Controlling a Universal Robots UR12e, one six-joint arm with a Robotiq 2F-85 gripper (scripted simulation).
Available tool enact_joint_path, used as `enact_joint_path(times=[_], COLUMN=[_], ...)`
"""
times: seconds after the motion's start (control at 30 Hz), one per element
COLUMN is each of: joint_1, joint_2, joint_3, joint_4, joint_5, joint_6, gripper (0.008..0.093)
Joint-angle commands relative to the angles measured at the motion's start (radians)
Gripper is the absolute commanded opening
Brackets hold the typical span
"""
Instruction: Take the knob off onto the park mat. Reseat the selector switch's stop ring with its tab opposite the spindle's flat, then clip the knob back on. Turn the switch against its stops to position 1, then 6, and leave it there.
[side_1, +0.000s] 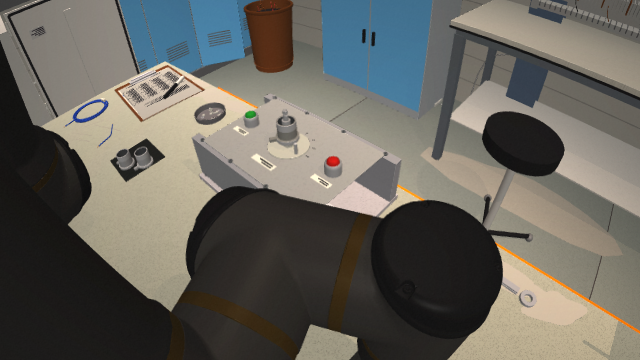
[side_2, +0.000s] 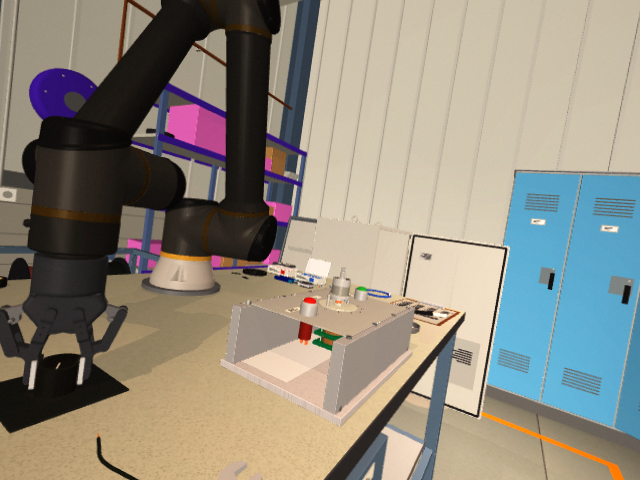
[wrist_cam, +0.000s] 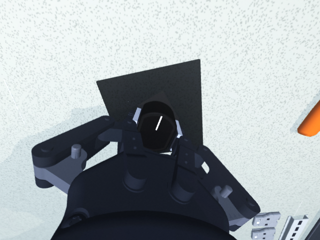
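The park mat (wrist_cam: 165, 93) is partly hidden under my gripper and the black knob (wrist_cam: 157, 131). The knob stands on the mat at the near left of the bench, its white pointer line facing up. I hold the knob in my closed gripper (side_2: 56, 373). Across the bench sits the grey switch box (side_1: 295, 152). Its bare spindle (side_1: 285, 119) rises from the selector switch body (side_1: 287, 134), knob off. A pale dial plate (side_1: 288, 148) lies around its base. The stop ring is too small to make out.
A brown bin (side_1: 272, 34) stands on the floor beyond the bench. A clipboard (side_1: 159, 91), blue cable loop (side_1: 90, 111), round dish (side_1: 210, 113) and a small mat with two sleeves (side_1: 136, 158) lie left of the box. USB plugs (wrist_cam: 265, 224) lie near the gripper.
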Motion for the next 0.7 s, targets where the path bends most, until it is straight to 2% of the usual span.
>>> enact_joint_path(times=[0.0, 0.67], joint_1=[0.000, 0.000], joint_2=[-0.001, -0.093], joint_3=[-0.001, -0.025], joint_4=[0.001, 0.115], joint_5=[0.000, 0.000], joint_6=[0.000, 0.000], gripper=[0.0080, 0.0080])
